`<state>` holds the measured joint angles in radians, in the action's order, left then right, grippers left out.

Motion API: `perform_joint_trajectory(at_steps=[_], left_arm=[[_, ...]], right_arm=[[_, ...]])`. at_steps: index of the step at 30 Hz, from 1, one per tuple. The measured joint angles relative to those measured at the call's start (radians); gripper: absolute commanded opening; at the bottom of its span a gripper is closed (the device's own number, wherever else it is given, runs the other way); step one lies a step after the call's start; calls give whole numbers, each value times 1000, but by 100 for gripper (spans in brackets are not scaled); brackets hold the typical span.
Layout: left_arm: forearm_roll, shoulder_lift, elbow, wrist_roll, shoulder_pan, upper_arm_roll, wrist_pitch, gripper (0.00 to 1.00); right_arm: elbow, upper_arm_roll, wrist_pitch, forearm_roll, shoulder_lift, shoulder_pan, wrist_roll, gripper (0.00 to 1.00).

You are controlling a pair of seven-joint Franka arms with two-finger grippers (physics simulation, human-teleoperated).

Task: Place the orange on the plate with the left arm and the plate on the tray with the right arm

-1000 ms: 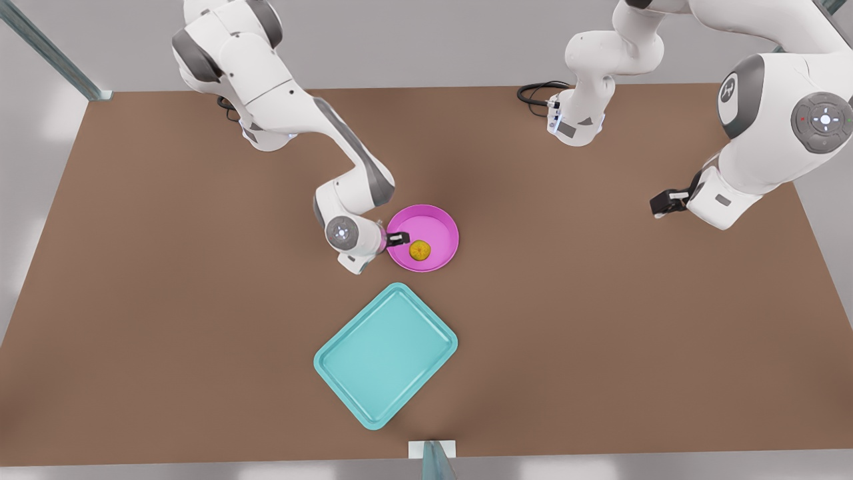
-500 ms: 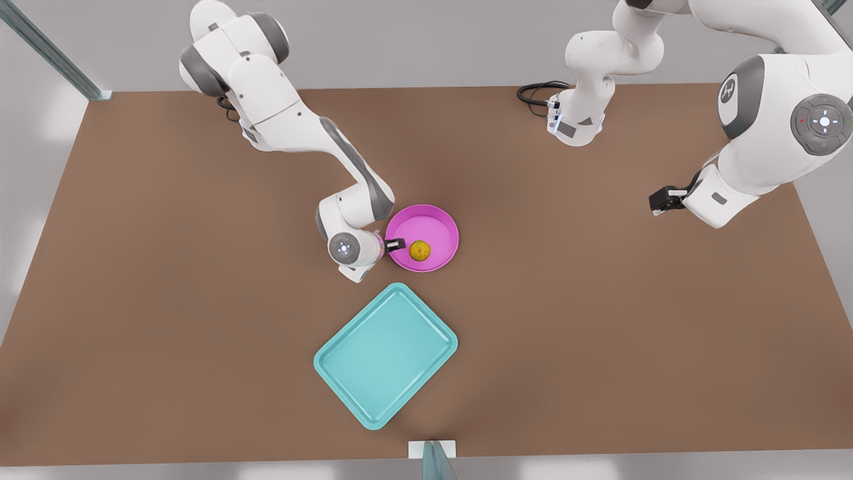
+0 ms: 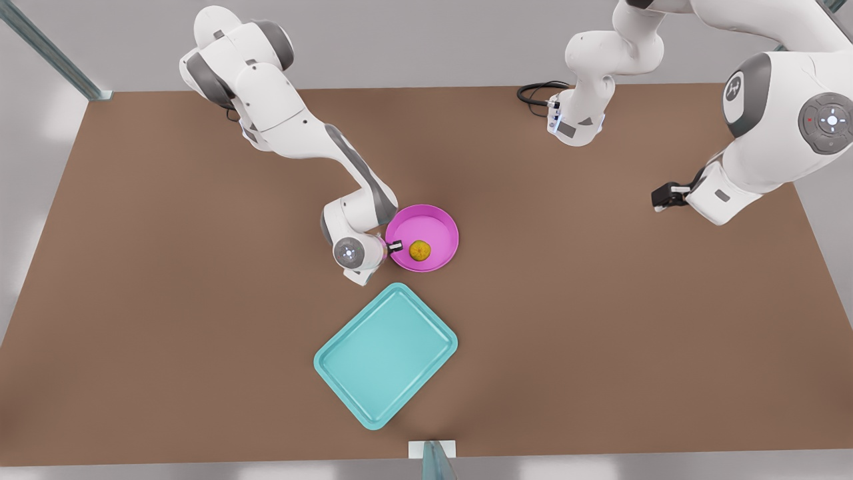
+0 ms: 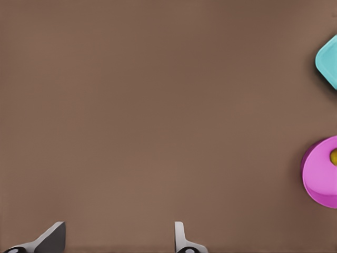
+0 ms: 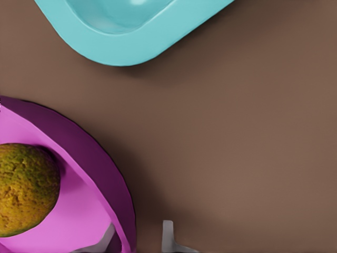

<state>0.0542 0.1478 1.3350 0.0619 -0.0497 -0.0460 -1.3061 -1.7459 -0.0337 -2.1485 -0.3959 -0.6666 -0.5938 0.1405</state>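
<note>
The orange sits inside the plate, a small round fruit with bumpy, mottled yellow-orange skin going greenish in patches; in the right wrist view it looks rough and dimpled against the smooth pink floor. It lies a little off the plate's centre, toward the tray-facing side.

The plate is a glossy magenta dish with a raised rim and a paler pink inside, resting flat on the brown table. The teal tray, rectangular with rounded corners and a low rim, lies near the plate but apart from it, turned at an angle, with nothing on it.

The right gripper is down at the plate's rim, near the orange. In its wrist view the fingers stand apart with the plate's rim between them, one inside the dish and one outside; whether they touch it I cannot tell.

The left gripper waits well away from the plate, over bare table, its fingers spread wide and holding nothing; its wrist view catches the plate and a tray corner far off.
</note>
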Motion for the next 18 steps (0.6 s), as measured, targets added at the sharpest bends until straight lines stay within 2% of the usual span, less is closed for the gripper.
perform_joint_trajectory(at_steps=[4,8,9,10,18], left_arm=[[-1,1,0,-5,0,0,4,100],[-2,0,0,-8,0,-1,5,100],[-2,-1,-1,-9,-1,-1,6,100],[-2,-2,-1,-10,-1,0,6,100],[-2,-3,-2,-14,-1,-1,7,100]], right_arm=[[9,0,1,-1,-12,-2,-9,41],[19,-1,2,-1,-11,-1,-16,32],[19,-1,2,-1,-11,-1,-18,24],[19,-1,2,-3,-11,-1,-21,21],[30,-9,25,-9,-2,-6,-37,21]])
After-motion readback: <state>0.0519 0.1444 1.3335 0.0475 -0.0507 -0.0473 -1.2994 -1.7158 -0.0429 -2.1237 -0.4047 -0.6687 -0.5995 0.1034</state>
